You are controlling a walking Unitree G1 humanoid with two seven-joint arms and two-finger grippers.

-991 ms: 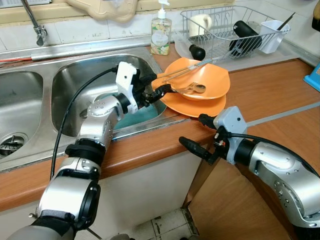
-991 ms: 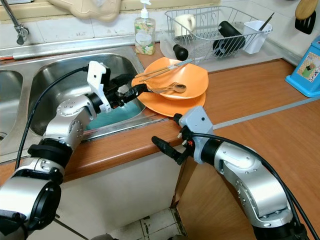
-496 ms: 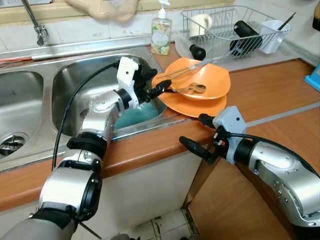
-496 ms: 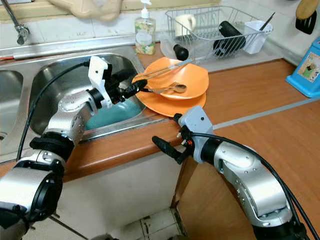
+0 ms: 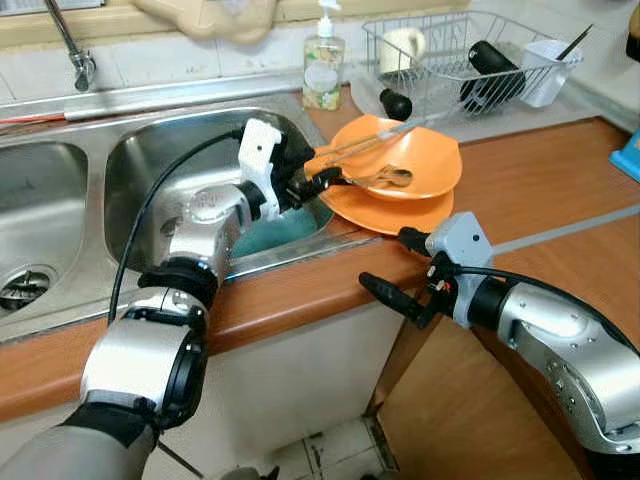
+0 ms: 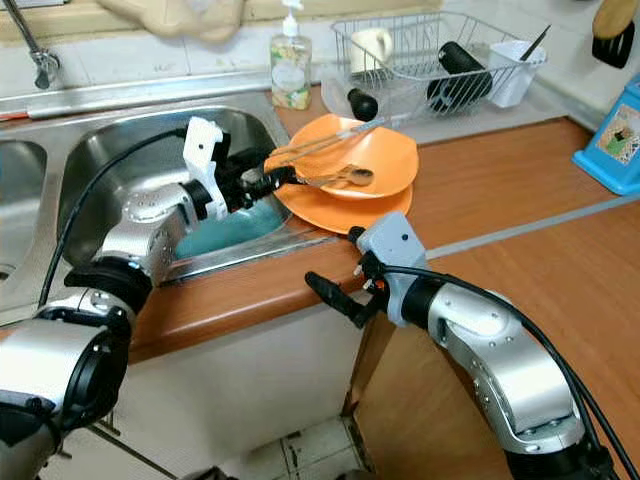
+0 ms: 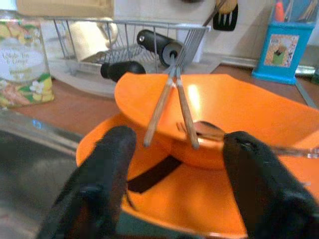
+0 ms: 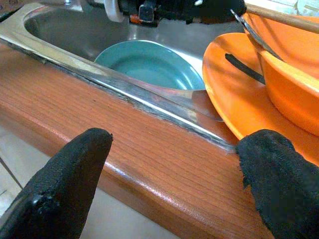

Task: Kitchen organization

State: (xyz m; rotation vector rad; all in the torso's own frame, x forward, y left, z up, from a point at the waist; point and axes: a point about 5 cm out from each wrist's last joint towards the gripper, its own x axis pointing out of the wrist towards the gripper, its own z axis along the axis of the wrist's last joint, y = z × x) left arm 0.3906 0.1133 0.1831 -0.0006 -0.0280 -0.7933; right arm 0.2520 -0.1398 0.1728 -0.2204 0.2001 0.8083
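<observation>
Beside the sink (image 5: 140, 160), the left gripper (image 5: 322, 180) gaped empty before the chopsticks (image 7: 169, 102); a careless close might tip the orange bowl (image 5: 410, 170).

Teal dish (image 8: 149, 64) in the sink: far side hidden behind the left arm (image 5: 215, 215), near edge cut by the sink rim (image 8: 124, 84).

Lower orange plate (image 5: 400, 212): mostly covered by the orange bowl (image 5: 415, 160) stacked on it.

Faucet (image 5: 70, 45): top cut off by the frame edge.

Soap bottle (image 5: 322, 70) label: print too small to read.

Dark items in the dish rack (image 5: 470, 60): too indistinct to identify.

Blue box (image 6: 615, 135): cut by the right edge.
</observation>
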